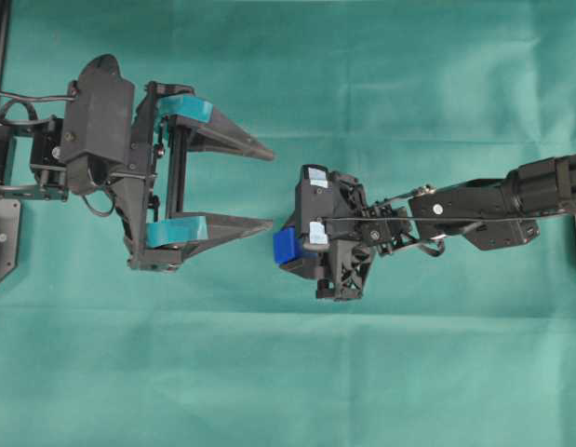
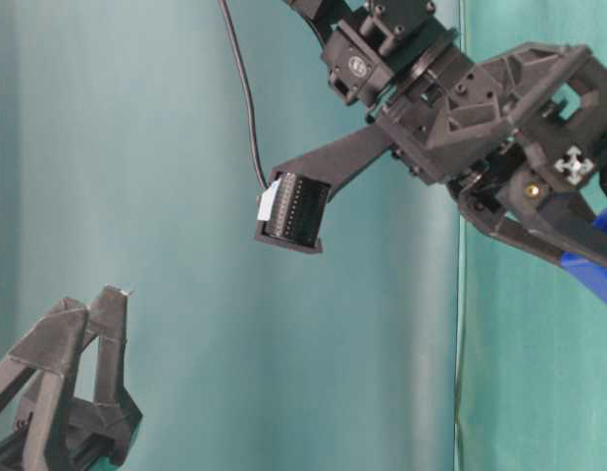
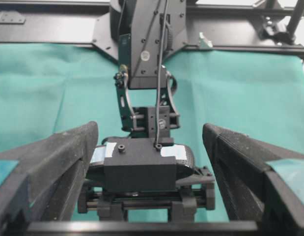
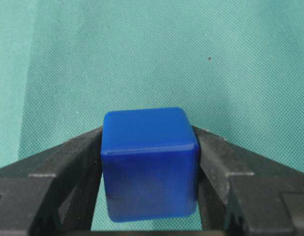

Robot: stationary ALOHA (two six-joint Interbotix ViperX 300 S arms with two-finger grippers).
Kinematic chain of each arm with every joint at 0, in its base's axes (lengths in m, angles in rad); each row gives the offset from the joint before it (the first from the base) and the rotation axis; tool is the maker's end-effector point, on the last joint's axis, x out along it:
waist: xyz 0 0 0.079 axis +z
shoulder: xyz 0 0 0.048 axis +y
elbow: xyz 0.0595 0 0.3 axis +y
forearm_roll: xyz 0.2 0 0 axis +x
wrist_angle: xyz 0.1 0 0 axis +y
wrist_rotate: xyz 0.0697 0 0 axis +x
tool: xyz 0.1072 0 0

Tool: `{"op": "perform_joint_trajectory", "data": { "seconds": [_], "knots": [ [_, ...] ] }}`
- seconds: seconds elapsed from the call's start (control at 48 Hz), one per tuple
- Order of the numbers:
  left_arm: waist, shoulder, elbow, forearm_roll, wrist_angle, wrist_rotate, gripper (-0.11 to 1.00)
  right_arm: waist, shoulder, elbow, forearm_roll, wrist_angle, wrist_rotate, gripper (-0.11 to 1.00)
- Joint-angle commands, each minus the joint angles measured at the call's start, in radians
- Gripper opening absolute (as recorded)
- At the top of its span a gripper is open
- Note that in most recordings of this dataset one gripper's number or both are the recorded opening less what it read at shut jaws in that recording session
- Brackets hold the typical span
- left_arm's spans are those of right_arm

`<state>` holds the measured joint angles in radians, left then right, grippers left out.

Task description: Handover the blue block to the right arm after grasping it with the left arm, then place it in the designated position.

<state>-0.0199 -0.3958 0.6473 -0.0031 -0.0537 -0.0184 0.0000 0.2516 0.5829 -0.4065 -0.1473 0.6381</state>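
Note:
The blue block (image 1: 286, 246) is off the green cloth, clamped between the two black fingers of my right gripper (image 1: 297, 244), which points down near the middle of the overhead view. The right wrist view shows the blue block (image 4: 149, 162) squeezed on both sides by that gripper (image 4: 149, 135). At table level only an edge of the blue block (image 2: 599, 270) shows at the far right. My left gripper (image 1: 272, 187), with teal bands, stands wide open and empty a short way to the left, facing the right arm (image 3: 147, 162). The designated position is out of view.
Green cloth (image 1: 288, 391) covers the whole table. A black frame rail (image 3: 53, 24) runs along the far edge behind the right arm. The left arm's base plate (image 1: 1, 242) sits at the left edge. A black cable (image 2: 246, 108) hangs by the right wrist camera.

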Motion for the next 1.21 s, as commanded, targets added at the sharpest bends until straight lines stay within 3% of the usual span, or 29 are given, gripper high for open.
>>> {"op": "perform_joint_trajectory", "data": {
  "seconds": [0.0,0.562,0.687,0.729,0.896,1.187],
  "knots": [
    [0.002,-0.006,-0.028,0.003,-0.005,-0.002,1.0,-0.002,-0.018,-0.02,0.003,-0.006,0.0,0.54],
    [0.002,-0.006,-0.028,0.002,-0.005,-0.002,1.0,-0.002,-0.018,-0.025,0.015,-0.031,0.0,0.55],
    [0.003,-0.006,-0.026,0.003,-0.005,-0.002,1.0,-0.003,-0.018,-0.023,0.034,-0.026,0.0,0.84],
    [0.002,-0.006,-0.028,0.002,-0.005,-0.002,1.0,-0.003,-0.018,-0.025,0.035,-0.026,0.0,0.89],
    [0.003,-0.006,-0.026,0.002,-0.005,-0.002,1.0,-0.003,-0.018,-0.025,0.035,-0.026,0.0,0.81],
    [0.003,-0.005,-0.026,0.003,-0.005,0.0,1.0,-0.003,-0.063,-0.015,0.035,0.005,-0.003,0.81]
  ]
}}
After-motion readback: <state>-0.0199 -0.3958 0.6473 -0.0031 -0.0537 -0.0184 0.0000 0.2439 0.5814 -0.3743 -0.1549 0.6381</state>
